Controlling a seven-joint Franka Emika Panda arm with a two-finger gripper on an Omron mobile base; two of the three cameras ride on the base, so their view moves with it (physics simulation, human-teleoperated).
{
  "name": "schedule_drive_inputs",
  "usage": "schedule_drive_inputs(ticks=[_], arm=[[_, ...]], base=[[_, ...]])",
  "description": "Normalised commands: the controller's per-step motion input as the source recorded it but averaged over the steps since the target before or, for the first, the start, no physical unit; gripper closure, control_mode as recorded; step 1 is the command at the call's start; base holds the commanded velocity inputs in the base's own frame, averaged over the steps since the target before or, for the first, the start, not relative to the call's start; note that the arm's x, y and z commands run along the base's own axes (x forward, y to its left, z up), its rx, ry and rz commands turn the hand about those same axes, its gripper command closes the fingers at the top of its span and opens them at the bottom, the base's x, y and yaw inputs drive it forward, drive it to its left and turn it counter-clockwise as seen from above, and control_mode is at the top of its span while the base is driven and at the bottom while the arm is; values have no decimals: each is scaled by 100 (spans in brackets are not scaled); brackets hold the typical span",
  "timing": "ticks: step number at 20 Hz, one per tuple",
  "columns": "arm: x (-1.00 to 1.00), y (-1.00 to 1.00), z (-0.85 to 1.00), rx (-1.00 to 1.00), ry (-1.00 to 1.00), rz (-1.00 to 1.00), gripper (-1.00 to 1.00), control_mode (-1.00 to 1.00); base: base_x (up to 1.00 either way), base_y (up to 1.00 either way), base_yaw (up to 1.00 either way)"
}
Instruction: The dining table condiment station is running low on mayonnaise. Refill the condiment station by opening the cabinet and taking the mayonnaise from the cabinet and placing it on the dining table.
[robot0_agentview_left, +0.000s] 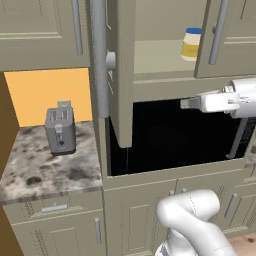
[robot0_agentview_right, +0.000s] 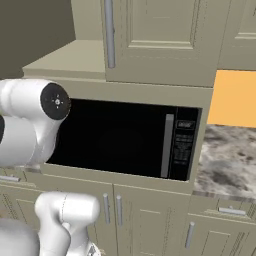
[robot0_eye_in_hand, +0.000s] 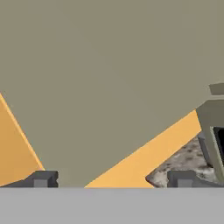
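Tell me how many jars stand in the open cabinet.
1. The mayonnaise jar stands on the cabinet shelf, partly hidden by the right door. More jars may be hidden behind that door.

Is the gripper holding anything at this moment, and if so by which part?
Nothing is held. In the hand view the gripper stands open with its fingertips wide apart and nothing between them. The mayonnaise sits on the shelf of the cabinet.

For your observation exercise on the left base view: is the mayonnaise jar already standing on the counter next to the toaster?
No, the mayonnaise jar stands on a shelf inside the open cabinet, well above the toaster.
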Motion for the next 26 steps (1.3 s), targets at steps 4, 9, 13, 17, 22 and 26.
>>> schedule_drive_inputs(ticks=[4,9,13,17,22,26], arm=[[-12,-92,0,-12,-37,-36,-100,-100],[-3,-85,6,-11,-26,-45,-100,-100],[0,-78,24,-3,-21,-42,-100,-100],[5,-62,20,0,-19,-33,-100,-100],[41,-28,15,0,-19,-24,-100,-100],[66,-18,1,3,-11,-10,-100,-100]], base=[[0,0,0],[0,0,0],[0,0,0],[0,0,0],[0,0,0],[0,0,0]])
